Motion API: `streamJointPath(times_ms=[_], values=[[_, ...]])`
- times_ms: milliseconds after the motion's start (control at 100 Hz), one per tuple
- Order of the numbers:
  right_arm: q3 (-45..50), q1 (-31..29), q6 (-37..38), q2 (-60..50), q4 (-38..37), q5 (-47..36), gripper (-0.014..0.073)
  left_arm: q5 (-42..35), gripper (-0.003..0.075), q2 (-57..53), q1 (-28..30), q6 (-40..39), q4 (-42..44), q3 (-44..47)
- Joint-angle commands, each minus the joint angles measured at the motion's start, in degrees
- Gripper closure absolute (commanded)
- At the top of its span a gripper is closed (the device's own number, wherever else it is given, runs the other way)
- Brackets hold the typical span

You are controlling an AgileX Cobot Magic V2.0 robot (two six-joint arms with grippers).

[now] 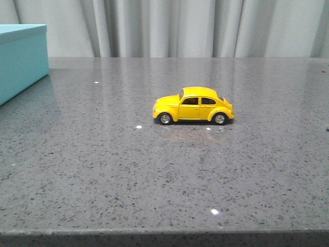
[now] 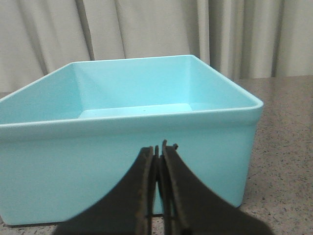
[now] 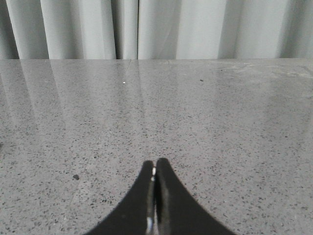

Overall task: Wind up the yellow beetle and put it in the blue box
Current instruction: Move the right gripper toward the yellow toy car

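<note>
The beetle [image 1: 194, 106] stands on its four wheels on the grey speckled table [image 1: 154, 180], a little right of the middle in the front view. It is side-on to that camera, nose to the left, tail to the right. Its glossy yellow body throws a faint reflection on the polished top just in front of it. Nothing touches it, and neither arm shows in the front view.

The box [image 1: 20, 62] sits at the far left of the table, well apart from the beetle, cut off by the edge of the front view. Only one corner and part of a side show there. The left wrist view faces it close up: the box [image 2: 122, 166] is open-topped, with a rounded rim and a bare turquoise floor inside.

The left gripper [image 2: 159, 147] is just before the near wall of the box, its dark fingers pressed together with nothing between them.

The right gripper [image 3: 155, 164] is over bare table, its fingers likewise closed on nothing. The beetle does not show in its view.

A pale pleated curtain [image 1: 180, 25] hangs behind the table.
</note>
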Motion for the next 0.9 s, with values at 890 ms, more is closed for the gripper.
streamJointPath(times_ms=[890], values=[[-1.0, -0.2, -0.4, -1.2, -0.2, -6.4, 0.0711, -5.1, 0.0739, -1.8, -0.4, -0.4, -0.2, 1.2]])
